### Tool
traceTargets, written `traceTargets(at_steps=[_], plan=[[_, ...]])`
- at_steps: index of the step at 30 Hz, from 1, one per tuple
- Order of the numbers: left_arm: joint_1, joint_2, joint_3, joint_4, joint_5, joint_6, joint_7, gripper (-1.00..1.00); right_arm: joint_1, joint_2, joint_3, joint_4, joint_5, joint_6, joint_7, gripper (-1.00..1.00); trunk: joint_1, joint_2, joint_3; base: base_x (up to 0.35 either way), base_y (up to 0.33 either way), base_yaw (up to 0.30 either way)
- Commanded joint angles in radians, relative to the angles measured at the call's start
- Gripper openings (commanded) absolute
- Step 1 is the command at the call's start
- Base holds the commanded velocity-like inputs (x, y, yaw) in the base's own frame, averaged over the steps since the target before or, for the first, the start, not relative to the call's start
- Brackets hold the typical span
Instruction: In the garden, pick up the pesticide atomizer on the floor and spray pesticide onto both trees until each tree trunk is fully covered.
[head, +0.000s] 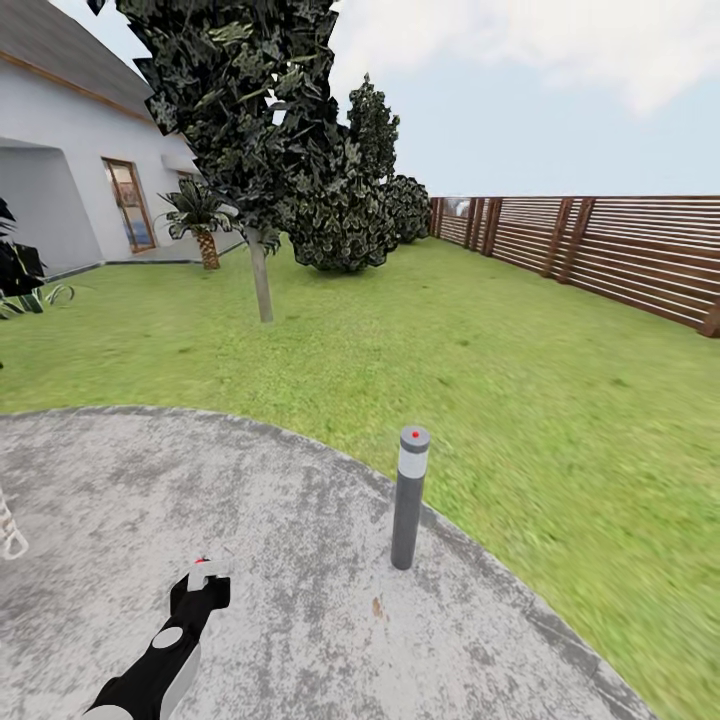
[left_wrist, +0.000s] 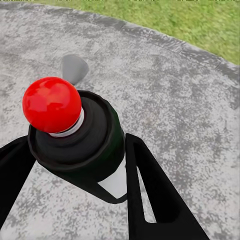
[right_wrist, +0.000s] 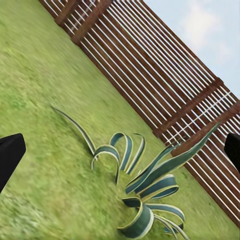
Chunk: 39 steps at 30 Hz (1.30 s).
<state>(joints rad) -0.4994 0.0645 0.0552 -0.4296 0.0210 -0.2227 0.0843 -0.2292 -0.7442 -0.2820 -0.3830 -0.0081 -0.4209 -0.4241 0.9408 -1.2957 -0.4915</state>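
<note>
Grey mottled patio (head: 120, 500) fills the near ground in the head view, its curved edge meeting a green lawn (head: 480, 340) that runs back to a brown slatted fence (head: 620, 250) on the right and a white house (head: 70, 170) on the left. 1 tree (head: 240, 90) with a bare grey-brown trunk (head: 261, 280) stands on the grass beyond the patio, with dark bushy shrubs (head: 345, 225) and a low palm (head: 203, 225) farther back. 1 grey lamp post (head: 409, 497) with a red dot on its cap stands upright on the patio near the edge.

At the lower left of the head view the left gripper (head: 205, 590) is low over the paving, clenched on the atomizer (head: 204, 572). The left wrist view shows that dark bottle (left_wrist: 82, 140) with its red knob (left_wrist: 51, 104) on top, pinched between the 2 black fingers (left_wrist: 150, 195), a white label patch showing at its side, with stone below.

In the right wrist view the right gripper's 2 black fingertips (right_wrist: 9, 157) sit at opposite edges, spread wide with nothing between them, facing a striped spiky plant (right_wrist: 145, 190) on the grass before the fence (right_wrist: 165, 85).
</note>
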Motion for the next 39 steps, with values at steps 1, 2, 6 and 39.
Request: traceTargets(at_steps=[1, 2, 6, 39], plan=[[-0.001, 0.0, 0.0, 0.001, 0.002, -0.005, 0.002, -1.0, -0.001, 0.0, -0.002, 0.001, -0.001, -0.004, 0.001, 1.0, -0.004, 0.007, 0.002, 0.0, 0.0, 0.0], [-0.001, 0.0, 0.0, 0.0, 0.002, -0.006, 0.002, -1.0, -0.001, 0.0, -0.002, 0.001, -0.001, -0.005, 0.001, 1.0, -0.008, 0.014, 0.005, 0.0, 0.0, 0.0], [-0.001, 0.0, 0.0, 0.0, 0.002, -0.007, 0.002, -1.0, -0.001, 0.0, -0.002, 0.001, -0.001, -0.004, 0.001, 1.0, -0.023, 0.042, 0.018, 0.0, 0.0, 0.0], [-0.001, 0.0, 0.0, 0.0, 0.002, -0.008, 0.002, -1.0, -0.001, 0.013, 0.001, -0.005, -0.004, -0.006, -0.001, 1.0, -0.15, 0.273, 0.122, 0.0, 0.0, 0.005]])
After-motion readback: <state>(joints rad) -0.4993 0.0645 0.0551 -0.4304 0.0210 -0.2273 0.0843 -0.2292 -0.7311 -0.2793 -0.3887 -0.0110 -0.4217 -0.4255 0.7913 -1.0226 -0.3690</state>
